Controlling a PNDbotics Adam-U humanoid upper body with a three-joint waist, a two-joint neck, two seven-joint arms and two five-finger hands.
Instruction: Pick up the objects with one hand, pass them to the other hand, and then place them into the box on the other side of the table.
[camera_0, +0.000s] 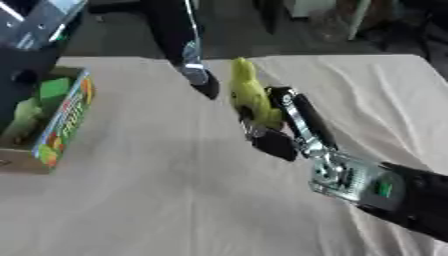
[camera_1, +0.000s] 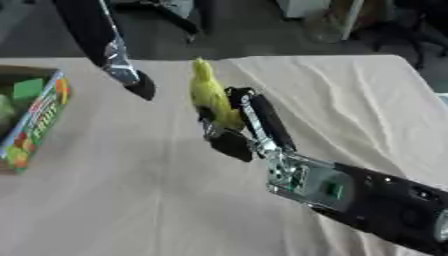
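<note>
My right hand (camera_0: 278, 131) is raised above the middle of the table, its fingers and thumb curled round a yellow-green banana-shaped object (camera_0: 249, 95) held upright. From the upper left my left hand (camera_0: 199, 75) reaches in with straight fingers, the tips a short way left of the yellow object and not touching it. At the left edge stands a cardboard box (camera_0: 61, 125) with colourful printed sides; green things (camera_0: 52, 89) lie inside it.
A beige cloth (camera_0: 175, 200) with folds at the right covers the table. Dark floor and furniture legs lie beyond the far edge. A dark part of my left arm overhangs the box at the top left.
</note>
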